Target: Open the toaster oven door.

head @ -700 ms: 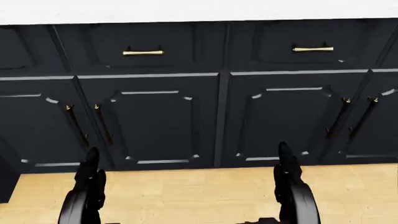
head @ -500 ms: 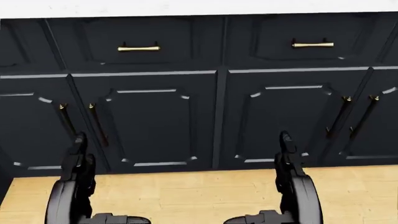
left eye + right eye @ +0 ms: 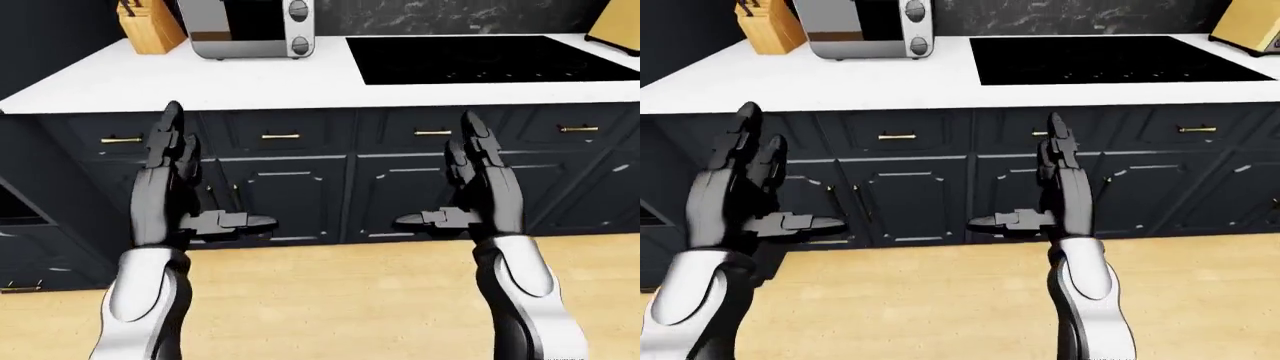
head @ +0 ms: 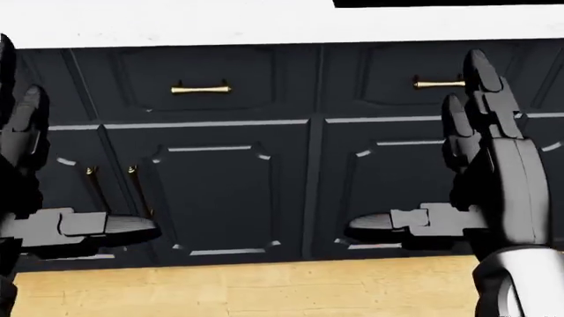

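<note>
- The toaster oven (image 3: 250, 28) stands at the far left corner of the white counter (image 3: 250, 79), its door shut, with a knife block (image 3: 150, 30) just beside it on the left.
- A black cooktop (image 3: 490, 58) lies in the counter to the oven's right.
- The left hand (image 3: 175, 180) is raised below the counter's near edge, fingers spread apart and upright, thumb pointing inward, holding nothing.
- The right hand (image 3: 480, 184) mirrors it, open and empty.
- Both hands are well apart from the oven, level with the dark cabinets (image 4: 220, 191).
</note>
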